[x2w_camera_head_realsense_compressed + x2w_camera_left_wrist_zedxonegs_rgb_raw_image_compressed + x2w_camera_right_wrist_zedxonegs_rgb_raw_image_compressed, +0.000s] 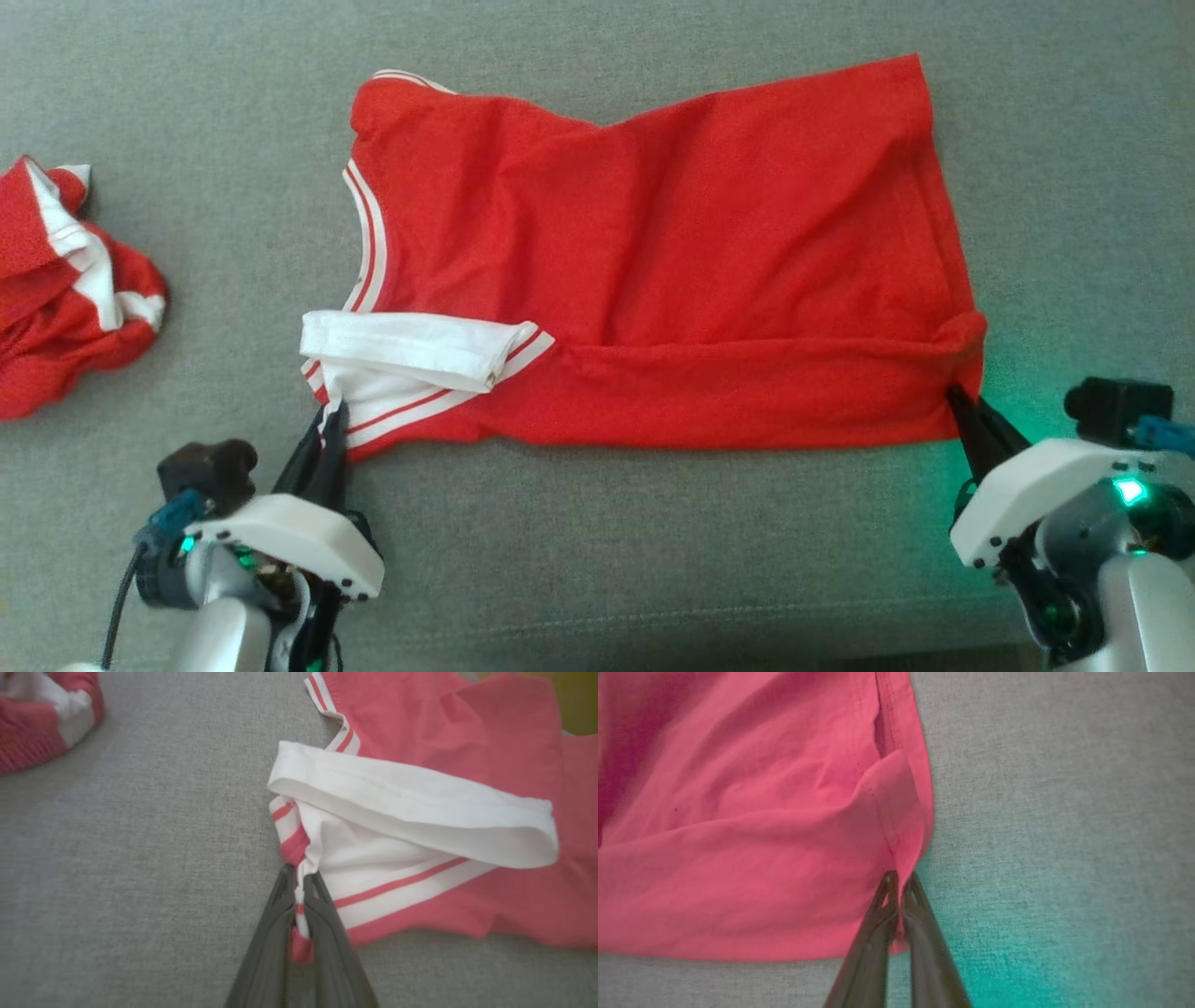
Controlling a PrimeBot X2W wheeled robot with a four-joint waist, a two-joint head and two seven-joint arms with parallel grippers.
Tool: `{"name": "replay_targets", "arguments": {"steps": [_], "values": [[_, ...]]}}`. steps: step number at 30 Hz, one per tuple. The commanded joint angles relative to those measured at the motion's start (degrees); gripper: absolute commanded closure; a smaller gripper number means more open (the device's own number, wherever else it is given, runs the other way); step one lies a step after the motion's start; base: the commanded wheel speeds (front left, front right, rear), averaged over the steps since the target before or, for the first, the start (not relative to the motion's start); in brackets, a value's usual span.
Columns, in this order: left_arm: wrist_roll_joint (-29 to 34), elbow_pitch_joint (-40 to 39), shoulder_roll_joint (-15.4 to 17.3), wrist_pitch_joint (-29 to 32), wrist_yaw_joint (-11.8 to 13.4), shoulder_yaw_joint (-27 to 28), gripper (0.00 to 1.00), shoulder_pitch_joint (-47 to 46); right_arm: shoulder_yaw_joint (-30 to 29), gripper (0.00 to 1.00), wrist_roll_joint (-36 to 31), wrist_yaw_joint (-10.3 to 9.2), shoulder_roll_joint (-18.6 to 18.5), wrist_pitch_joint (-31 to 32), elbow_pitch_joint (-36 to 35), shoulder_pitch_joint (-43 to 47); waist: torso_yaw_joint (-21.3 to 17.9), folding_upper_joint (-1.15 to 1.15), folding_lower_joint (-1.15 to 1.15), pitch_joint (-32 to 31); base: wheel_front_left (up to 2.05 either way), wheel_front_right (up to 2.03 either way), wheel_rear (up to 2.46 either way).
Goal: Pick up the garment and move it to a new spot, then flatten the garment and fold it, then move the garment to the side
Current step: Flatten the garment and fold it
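Grey fabric surface (597,560) wide around the garment (653,261), its near corners pinched by left claw (333,415) and right claw (954,397).

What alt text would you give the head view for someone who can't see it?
A red garment with white trim lies spread on a grey fabric surface, the left pincer and right pincer each shut on a near corner. A second red-and-white garment sits crumpled at far left.

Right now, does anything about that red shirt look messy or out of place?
Yes. The red garment isn't flat: its white flap is flipped back over the body, and the near edge is doubled over. A second red-and-white garment lies crumpled at the left.
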Motion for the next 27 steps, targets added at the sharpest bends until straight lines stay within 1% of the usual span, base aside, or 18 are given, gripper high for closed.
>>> {"name": "replay_targets", "arguments": {"steps": [1, 4, 11, 15, 18, 19, 20, 21, 23, 24, 25, 26, 27], "values": [[0.51, -2.28, 1.16, -0.64, 0.69, 1.69, 1.0, 0.39, 0.66, 1.0, 0.67, -0.05, -0.09, 0.08, -2.6, 0.38, 0.16, 0.0, 0.0, -0.45, 0.0, 0.0, 0.0], [0.49, -5.46, 1.44, -0.34, 1.7, 2.1, 1.0, 2.4, -0.29, 1.0, 1.24, -0.05, 0.25, 0.43, -4.44, 2.55, 0.48, 0.0, 0.0, -1.66, 0.0, 0.0, 0.0], [-0.11, -12.45, 2.21, 3.17, 4.24, 3.0, 1.0, 8.82, -2.61, 1.0, 1.81, -0.05, 1.19, 2.32, -8.33, 8.58, 0.69, 0.0, 0.0, -4.97, 0.0, 0.0, 0.0], [-0.41, -14.8, 2.32, 5.18, 5.51, 3.13, 1.0, 11.94, -3.37, 1.0, 2.01, -0.05, 1.48, 2.73, -8.77, 10.64, 0.75, 0.0, 0.0, -6.29, 0.0, 0.0, 0.0], [-0.39, -15.23, 2.26, 6.44, 5.89, 2.55, 1.0, 12.87, -3.38, 1.0, 2.06, -0.05, 1.61, 2.4, -8.63, 11.02, 0.81, 0.0, 0.0, -6.7, 0.0, 0.0, 0.0], [-0.63, -15.03, 2.06, 6.84, 5.88, 2.34, 0.89, 12.9, -3.26, 0.52, 2.0, -0.05, 1.64, 2.27, -8.59, 11.04, 0.86, 0.0, 0.0, -6.81, 0.0, 0.0, 0.0], [-0.79, -14.73, 1.88, 6.98, 5.95, 2.25, 0.21, 12.78, -3.1, 0.0, 2.02, -0.05, 1.67, 1.96, -8.64, 10.97, 0.92, 0.0, 0.0, -6.91, 0.0, 0.0, 0.0], [-0.7, -14.37, 1.88, 6.85, 5.99, 2.17, 0.0, 12.54, -2.82, 0.0, 1.99, -0.05, 1.69, 1.48, -8.87, 10.81, 0.94, 0.0, 0.0, -7.0, 0.0, 0.0, 0.0], [-0.39, -13.79, 1.81, 5.57, 6.16, 2.32, 0.0, 11.88, -2.08, 0.0, 2.02, -0.05, 1.72, -0.44, -9.91, 10.1, 0.86, 0.0, 0.0, -7.14, 0.0, 0.0, 0.0], [-0.39, -13.79, 1.81, 5.57, 6.16, 2.32, 0.0, 11.88, -2.08, 0.0, 2.02, -0.05, 1.72, -0.44, -9.91, 10.1, 0.86, 0.0, 0.0, -7.14, 0.0, 0.0, 0.0], [0.02, -13.48, 1.91, 4.93, 6.36, 2.35, 0.0, 11.65, -1.59, 0.0, 1.73, -0.05, 1.72, -1.77, -10.61, 9.65, 0.74, 0.0, 0.0, -7.22, 0.0, 0.0, 0.0], [1.07, -13.67, 1.96, 2.81, 7.04, 2.61, 0.0, 10.99, -0.66, 0.0, 0.75, -0.05, 1.45, -4.86, -12.12, 8.58, 0.42, 0.0, 0.0, -7.39, 0.0, 0.0, 0.0], [1.76, -13.91, 2.06, 1.78, 7.37, 2.64, 0.0, 10.71, -0.21, 0.0, 0.17, -0.05, 1.13, -6.42, -12.85, 8.05, 0.26, 0.0, 0.0, -7.52, 0.0, 0.0, 0.0]]}}
